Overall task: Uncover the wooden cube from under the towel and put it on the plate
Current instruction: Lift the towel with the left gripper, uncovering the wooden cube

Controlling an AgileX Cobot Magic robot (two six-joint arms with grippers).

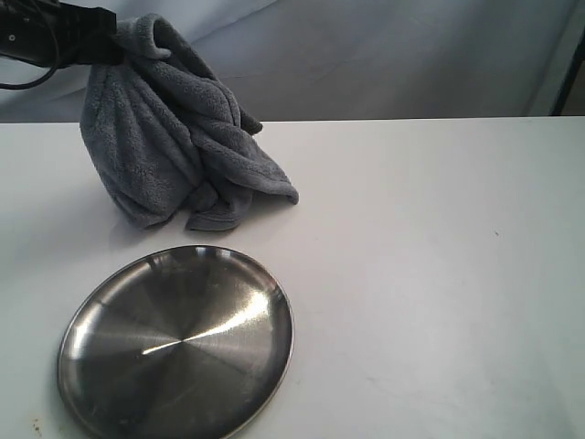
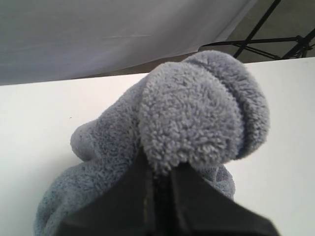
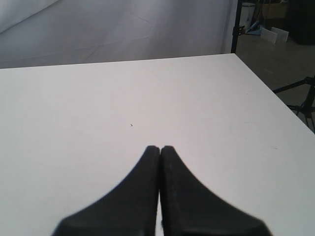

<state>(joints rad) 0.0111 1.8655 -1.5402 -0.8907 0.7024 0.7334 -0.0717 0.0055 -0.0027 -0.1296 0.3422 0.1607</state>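
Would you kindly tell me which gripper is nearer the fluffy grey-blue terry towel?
Left. The left gripper pinches the towel on top; the right gripper is shut over the table, apart from it.

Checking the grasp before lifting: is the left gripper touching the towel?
Touching. The left wrist view shows the left gripper pinched shut on a fold of the towel, cloth bulging just past its tips.

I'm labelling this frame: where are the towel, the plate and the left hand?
towel [image 1: 160,146], exterior view, on its hanging folds.
plate [image 1: 119,366], exterior view, on its bare brushed surface.
left hand [image 2: 158,172], left wrist view, between its fingertips.
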